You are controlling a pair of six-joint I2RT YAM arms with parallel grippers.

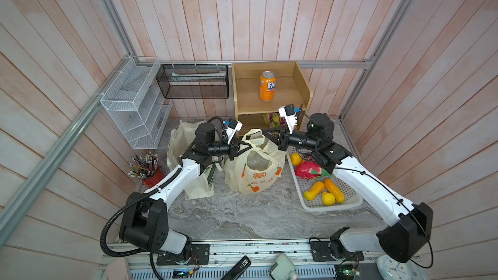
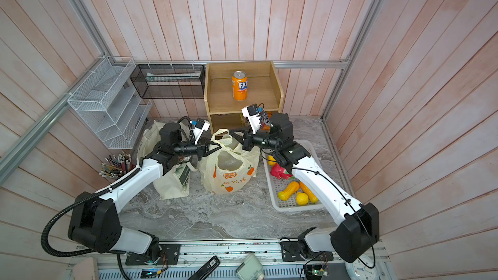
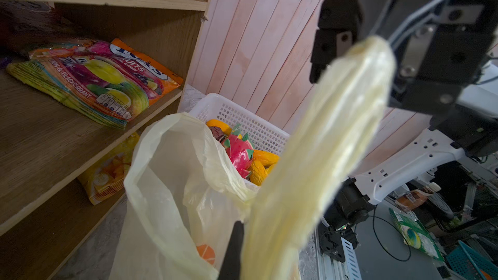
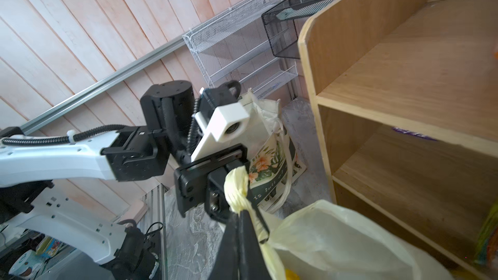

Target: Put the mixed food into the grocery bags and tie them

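My left jaws clamp the plastic carrier bag's point(image 1: 256, 181) twisted handle point(image 3: 323, 157), my right jaws shut and empty beside it, tips facing across its mouth.

1. Orange drinks can point(image 1: 267, 85), upright on the upper shelf of the wooden rack point(image 1: 303, 84): blue and white brand lettering, "FA" readable in both top views, remainder turned away
2. Candy packet point(image 3: 99, 76), lying flat on a shelf of the same rack, left wrist view: "UITS", "AL CANDY" beneath it, "ON & BLACKCURRANT" along one edge; brand logo only partly legible
3. Cloth tote point(image 4: 269, 168), right wrist view: floral panel with white script "is full", seen slightly tilted; further words hidden
4. Plastic carrier bag point(image 1: 258, 181): orange line of characters under the orange-slice picture, too small to read
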